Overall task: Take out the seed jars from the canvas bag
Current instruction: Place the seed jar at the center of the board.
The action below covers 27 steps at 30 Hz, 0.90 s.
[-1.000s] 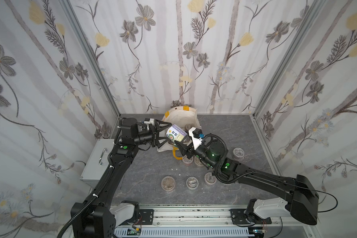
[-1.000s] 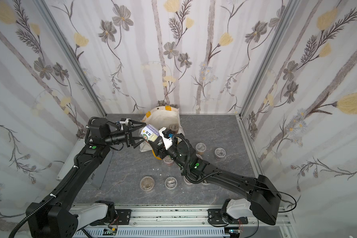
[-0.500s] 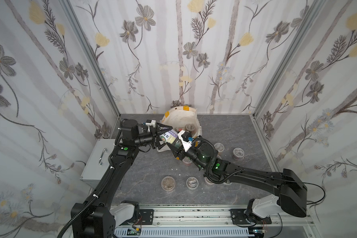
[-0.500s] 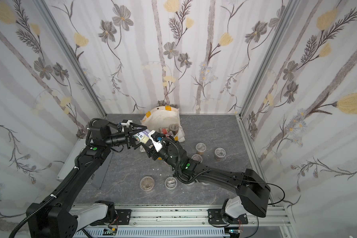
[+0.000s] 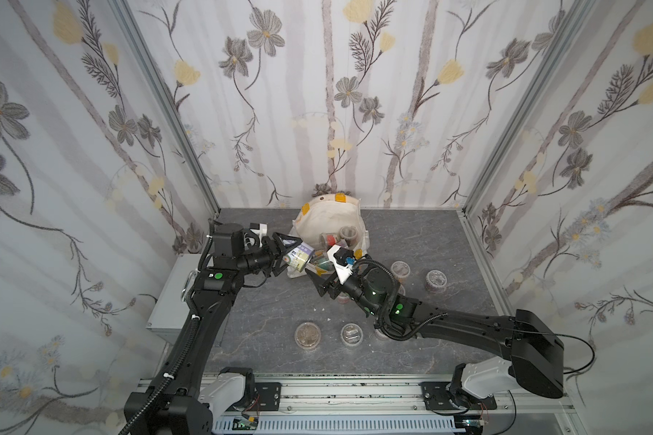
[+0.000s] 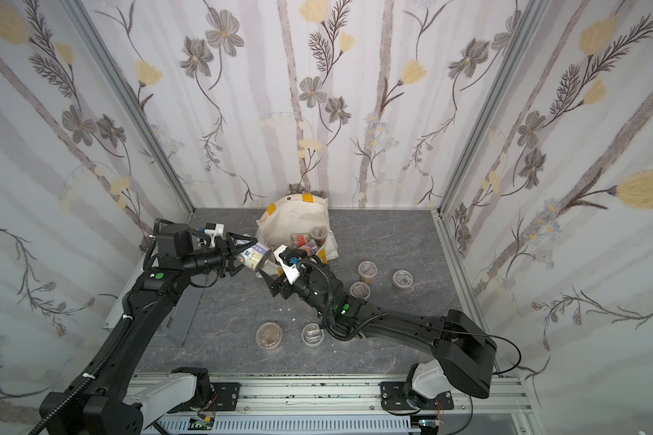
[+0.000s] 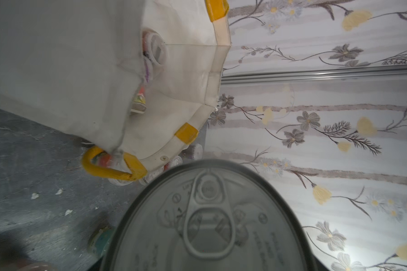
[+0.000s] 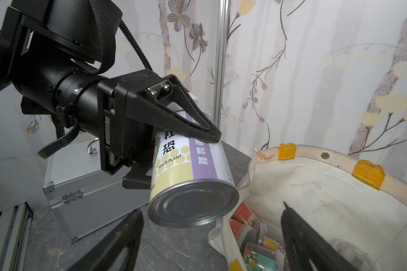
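Judging from how things lie, the task is only partly done. Several jars [image 5: 308, 335] stand on the surface [image 5: 264, 320], in front of the bag [image 5: 328, 220] and beside it, and some are half hidden under the right arm. The bag lies open near the back wall with more jars inside it, some with red or green labels. How many lie deeper I cannot tell. The left hand [image 5: 286, 257] is clamped on a can [image 8: 190, 178], which it holds in the air just beside the bag's rim; the can is not a jar. The right hand [image 5: 319, 281] has its fingers apart and empty, near the bag's mouth.
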Available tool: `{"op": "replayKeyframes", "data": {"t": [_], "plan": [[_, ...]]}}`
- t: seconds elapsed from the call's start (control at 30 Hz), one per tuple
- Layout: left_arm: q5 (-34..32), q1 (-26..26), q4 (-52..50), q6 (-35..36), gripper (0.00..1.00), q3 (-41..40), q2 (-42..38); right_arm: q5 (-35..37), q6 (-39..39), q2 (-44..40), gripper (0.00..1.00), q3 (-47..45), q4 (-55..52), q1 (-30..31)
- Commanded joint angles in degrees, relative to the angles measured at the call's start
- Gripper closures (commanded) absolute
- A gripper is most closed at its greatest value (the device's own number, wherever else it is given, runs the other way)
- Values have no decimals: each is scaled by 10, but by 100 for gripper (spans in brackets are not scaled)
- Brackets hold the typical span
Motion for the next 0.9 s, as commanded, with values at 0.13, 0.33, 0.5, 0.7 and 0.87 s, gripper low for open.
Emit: {"op": "replayKeyframes", "data": {"t": [0.13,0.33,0.5,0.7,0.87], "plan": [[-320,3,-126,167,32,-75,-47,69,34,-61,0,-56,9,-2],[-517,-10,-105,215,33,-174,-103,92,86,-66,0,-45,-11,-22],[-623,-78,-16,236,33,-241,-101,86,108,-46,0,-21,-17,-35],[-694,-180,50,237,33,-288,-73,88,145,-30,0,0,-26,-45],[-695,-211,38,195,33,-335,-96,83,163,-23,0,9,-41,-58]]}}
